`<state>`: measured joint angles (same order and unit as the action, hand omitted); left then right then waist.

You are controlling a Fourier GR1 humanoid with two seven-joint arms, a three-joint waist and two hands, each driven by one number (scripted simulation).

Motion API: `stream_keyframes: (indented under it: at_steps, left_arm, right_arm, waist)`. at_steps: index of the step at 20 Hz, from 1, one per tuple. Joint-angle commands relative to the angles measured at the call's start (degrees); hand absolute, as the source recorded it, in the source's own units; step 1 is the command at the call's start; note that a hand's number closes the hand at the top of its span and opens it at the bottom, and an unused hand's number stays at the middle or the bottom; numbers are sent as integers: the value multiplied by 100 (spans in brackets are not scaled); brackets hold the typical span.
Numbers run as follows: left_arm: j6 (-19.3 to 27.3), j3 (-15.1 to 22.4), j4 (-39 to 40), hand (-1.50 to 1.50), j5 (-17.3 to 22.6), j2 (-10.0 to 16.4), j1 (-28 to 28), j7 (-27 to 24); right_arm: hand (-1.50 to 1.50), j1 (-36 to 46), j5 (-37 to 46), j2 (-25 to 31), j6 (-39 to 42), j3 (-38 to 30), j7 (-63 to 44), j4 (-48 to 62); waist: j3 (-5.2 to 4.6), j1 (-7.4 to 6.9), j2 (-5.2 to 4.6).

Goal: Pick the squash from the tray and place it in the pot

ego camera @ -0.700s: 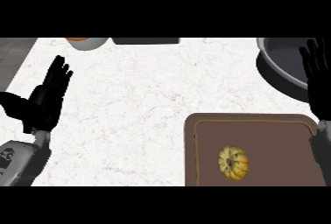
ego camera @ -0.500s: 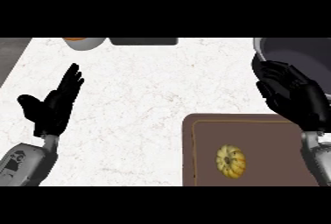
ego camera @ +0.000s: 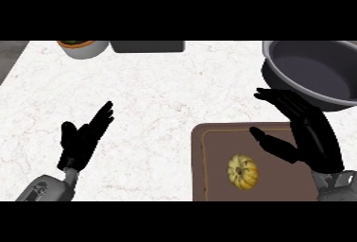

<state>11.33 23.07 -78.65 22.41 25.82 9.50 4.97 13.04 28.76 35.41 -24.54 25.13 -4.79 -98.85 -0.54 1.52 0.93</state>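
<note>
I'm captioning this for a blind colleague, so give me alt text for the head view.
A yellow squash lies on a brown tray at the lower right, with the robot's open right hand over the tray's far right part and a grey pot beyond it. The open left hand hangs over the white counter at left.

Open counter [ego camera: 174,94] lies left of the tray [ego camera: 213,158]; the pot [ego camera: 310,71] stands past the tray's far right corner, and the right hand [ego camera: 314,142] hangs over its right side.

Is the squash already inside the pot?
No, the squash lies on the brown tray, apart from the pot at the upper right.
</note>
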Motion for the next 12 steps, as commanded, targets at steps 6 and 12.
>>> stream_keyframes:
  at_steps: [6, 12]
  left_arm:
    - [-317, 36, 46, 0, 52, 65, -256, -111]
    - [-241, 168, 135, 0, -77, -176, -196, -142]
  right_arm:
    - [-150, -454, 3281, -1029, 505, 1723, -2414, -994]
    - [-150, -707, 4354, -2144, 2051, 2406, -4544, -1311]
  waist:
    - [4, 27, 17]
    - [19, 35, -18]
